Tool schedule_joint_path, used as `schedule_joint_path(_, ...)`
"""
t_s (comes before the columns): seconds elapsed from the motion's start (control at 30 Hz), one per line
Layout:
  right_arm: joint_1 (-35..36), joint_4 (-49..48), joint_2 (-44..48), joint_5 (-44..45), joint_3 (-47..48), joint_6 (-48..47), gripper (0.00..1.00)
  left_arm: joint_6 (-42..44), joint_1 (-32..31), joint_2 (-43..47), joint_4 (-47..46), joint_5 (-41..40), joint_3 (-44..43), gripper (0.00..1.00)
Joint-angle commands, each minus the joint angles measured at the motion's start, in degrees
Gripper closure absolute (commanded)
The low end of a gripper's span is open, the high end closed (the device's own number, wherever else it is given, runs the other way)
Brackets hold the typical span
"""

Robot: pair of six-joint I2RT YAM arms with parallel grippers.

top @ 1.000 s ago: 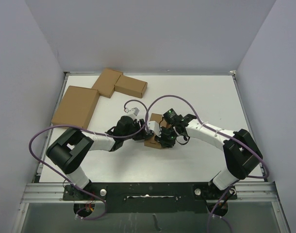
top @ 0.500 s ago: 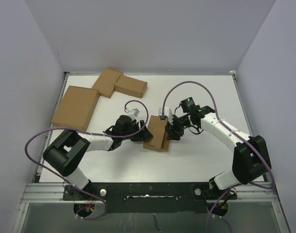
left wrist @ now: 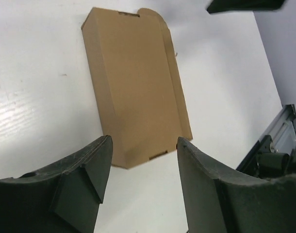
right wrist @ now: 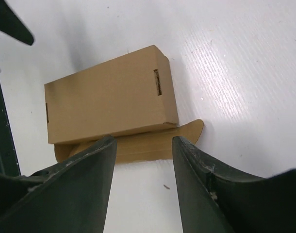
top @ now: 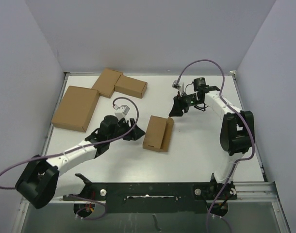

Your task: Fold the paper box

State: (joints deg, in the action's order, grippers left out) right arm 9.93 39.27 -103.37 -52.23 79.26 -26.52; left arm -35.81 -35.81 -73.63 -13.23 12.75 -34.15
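Both your jaws open, yeah? Where's the paper box (top: pixel 155 133)?

> Yep, left jaws and right jaws are about half open, gripping nothing. It lies flat on the bench (top: pixel 201 145), between the two and touching neither, flap (top: pixel 168 130) along its right-hand side.

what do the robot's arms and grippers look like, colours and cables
The left arm and right arm have white links and black joints, each trailed by a looping purple cable. The left gripper and right gripper each have two matte black, wedge-shaped fingers with a rough surface. No markings or sleeves show.
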Motion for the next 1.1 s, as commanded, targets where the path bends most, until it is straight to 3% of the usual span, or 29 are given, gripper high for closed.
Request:
schedule_joint_path(0.0, 0.6, 2.4, -7.0, -5.3, 8.2, 4.6, 0.50, -2.6, -0.3, 8.1, 1.8, 3.0, 5.4, 0.49)
schedule_joint_path(0.2, 1.7, 5.5, -14.3, -5.8, 13.7, 4.7, 0.50, -7.9, -3.4, 11.2, 0.3, 5.7, 10.8, 0.51)
schedule_joint_path(0.57, 3.5, 4.5, -15.8, -5.0, 11.4, 5.1, 0.55, -12.9, -5.7, -0.7, -14.4, 5.8, 11.1, 0.44)
schedule_joint_path(0.73, 3.6, 5.3, -16.2, -5.1, 11.0, 4.6, 0.63, -13.1, -5.7, -5.1, -15.4, 5.0, 9.0, 0.44)
schedule_joint_path(1.07, 3.6, 7.0, -15.1, -4.8, 8.8, 2.9, 0.69, -12.6, -4.8, -8.9, -14.7, 3.7, 6.8, 0.48)
